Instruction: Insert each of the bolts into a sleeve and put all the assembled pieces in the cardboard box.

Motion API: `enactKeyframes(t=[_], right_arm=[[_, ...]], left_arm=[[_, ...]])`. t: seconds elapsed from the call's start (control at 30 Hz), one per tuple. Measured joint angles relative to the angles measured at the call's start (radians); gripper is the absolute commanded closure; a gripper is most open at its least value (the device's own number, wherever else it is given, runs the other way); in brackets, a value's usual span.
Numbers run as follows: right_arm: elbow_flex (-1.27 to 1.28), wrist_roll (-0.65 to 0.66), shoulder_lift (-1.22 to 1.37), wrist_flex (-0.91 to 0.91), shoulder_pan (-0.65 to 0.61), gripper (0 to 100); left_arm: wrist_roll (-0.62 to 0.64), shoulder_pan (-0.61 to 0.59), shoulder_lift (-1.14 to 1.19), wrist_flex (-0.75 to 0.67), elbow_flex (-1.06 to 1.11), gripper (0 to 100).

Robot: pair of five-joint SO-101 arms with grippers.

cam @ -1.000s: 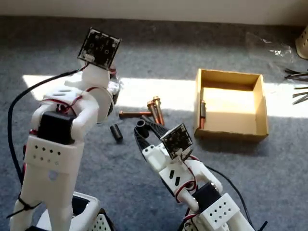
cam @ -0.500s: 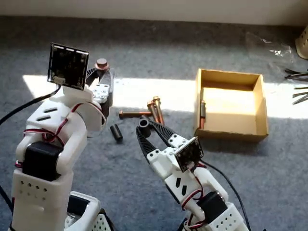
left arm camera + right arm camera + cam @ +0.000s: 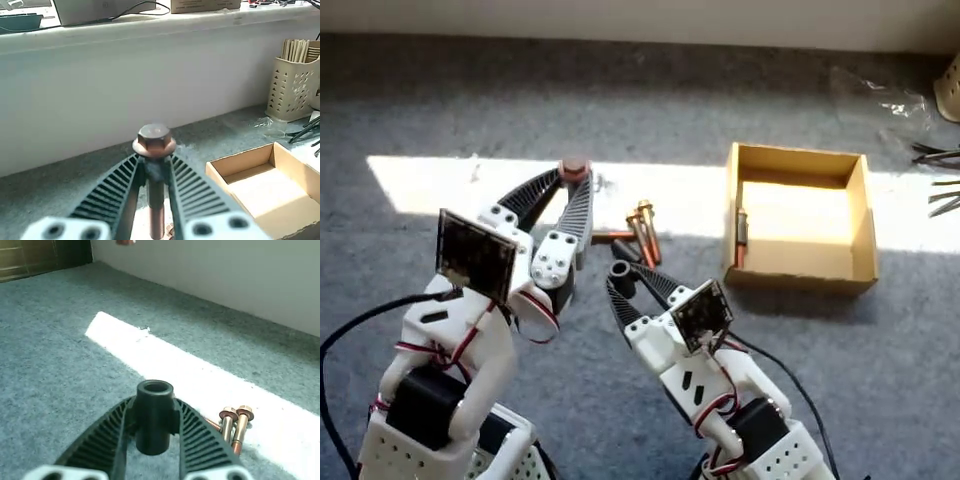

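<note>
In the high view my left gripper (image 3: 574, 180) is shut on a copper bolt (image 3: 575, 169), held upright with its hex head on top. The left wrist view has that bolt (image 3: 154, 141) pinched just under the head between the fingers of the left gripper (image 3: 155, 167). My right gripper (image 3: 619, 275) is shut on a black sleeve (image 3: 618, 271), a short way in front of and right of the bolt. The sleeve (image 3: 154, 416) stands upright, bore upward, in the right gripper (image 3: 154, 422). Loose bolts (image 3: 642, 229) lie on the carpet. The cardboard box (image 3: 857, 228) holds one dark assembled piece (image 3: 741, 234).
Grey carpet with a sunlit strip across the middle. Three bolts (image 3: 235, 426) lie beyond the sleeve. Cables (image 3: 935, 158) and a plastic bag (image 3: 872, 92) lie at the far right. A slotted basket (image 3: 295, 75) stands by the wall past the box (image 3: 235, 167).
My left arm has swung up and to the right with the bolt, bringing it close to the sleeve. The right gripper has stayed almost in place with the sleeve.
</note>
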Motion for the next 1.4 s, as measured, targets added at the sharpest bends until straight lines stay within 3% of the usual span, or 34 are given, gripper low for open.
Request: enactKeyframes(t=[0.27, 0.43, 1.1, 1.4], right_arm=[[0.000, 0.000, 0.000, 0.000, 0.000, 99.3], [0.000, 0.000, 0.000, -0.011, 0.000, 99.3], [-0.002, 0.000, 0.000, -0.158, -0.032, 99.3], [-0.002, 0.126, 0.000, -0.259, -0.038, 99.3]], left_arm=[[0.002, 0.006, -0.164, -0.025, 0.115, 99], [0.003, 0.097, -0.213, -0.049, 0.164, 99], [0.081, 0.121, -0.238, -0.106, 0.235, 99], [0.157, 0.126, -0.238, -0.106, 0.235, 99]])
